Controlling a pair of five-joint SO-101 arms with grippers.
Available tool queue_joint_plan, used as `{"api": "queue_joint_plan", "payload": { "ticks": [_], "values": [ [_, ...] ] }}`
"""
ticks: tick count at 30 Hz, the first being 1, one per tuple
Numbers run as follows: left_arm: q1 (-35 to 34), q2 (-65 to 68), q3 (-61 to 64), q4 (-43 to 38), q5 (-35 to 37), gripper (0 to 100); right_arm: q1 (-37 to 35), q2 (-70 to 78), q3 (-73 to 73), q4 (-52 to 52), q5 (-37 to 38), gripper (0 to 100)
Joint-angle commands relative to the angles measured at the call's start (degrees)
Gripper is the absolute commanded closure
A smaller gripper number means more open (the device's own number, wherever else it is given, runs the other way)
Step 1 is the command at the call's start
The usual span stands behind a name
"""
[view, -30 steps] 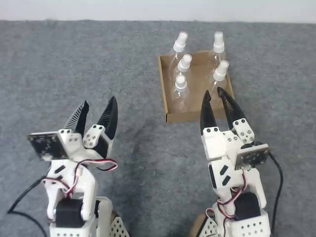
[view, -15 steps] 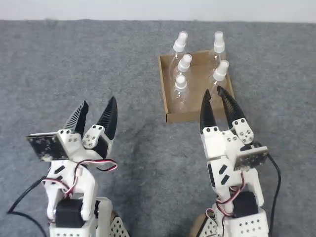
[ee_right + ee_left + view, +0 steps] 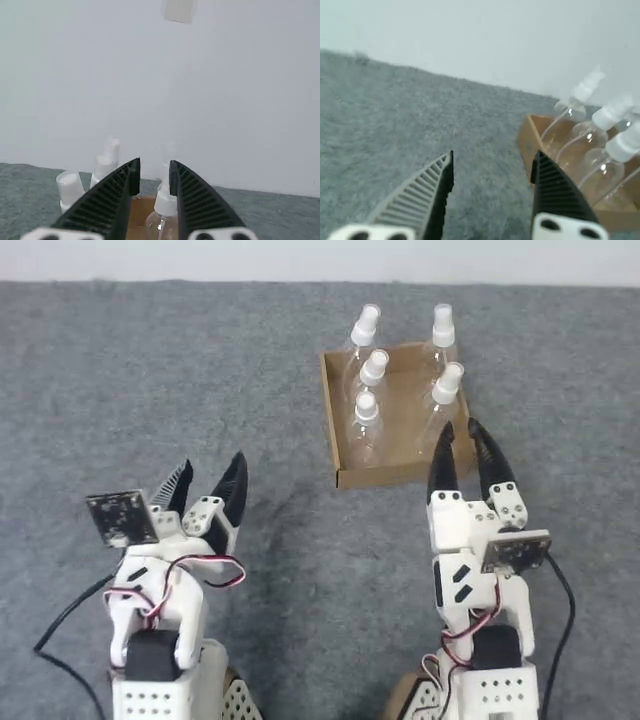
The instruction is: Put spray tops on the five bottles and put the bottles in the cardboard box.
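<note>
The cardboard box sits on the grey carpet at the back right of centre. Several clear bottles stand upright inside it, each with a white spray top. My left gripper hovers open and empty over the carpet, left of the box and nearer the bases. My right gripper is open by a narrow gap at the box's near right corner, holding nothing. The left wrist view has its gripper open, with the box and bottles beyond. The right wrist view has its gripper before a bottle.
Grey carpet covers the table up to a pale wall at the back. Open carpet lies left of the box and between the two arms. Cables trail from both arm bases at the near edge.
Both arms have moved a little. The left gripper shifted right and down; the right gripper shifted right, with its fingers as far apart as before. Box and bottles stayed put.
</note>
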Motion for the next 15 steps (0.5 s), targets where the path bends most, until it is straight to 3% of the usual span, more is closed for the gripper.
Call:
{"api": "queue_joint_plan", "payload": {
  "ticks": [1, 5, 15],
  "values": [
    [0.0, -1.3, 3.2, -4.1, 0.7, 76, 1.9, -0.9, 1.3, 4.5, 0.6, 94.6],
    [-1.8, -1.2, 9.9, -12.8, 0.9, 76, 2.7, -0.9, 1.3, 10.0, 0.6, 94.6],
    [-10.8, -1.0, 9.6, -12.6, 0.8, 76, 2.7, -0.9, 1.3, 25.5, 0.6, 94.6]
  ]
}}
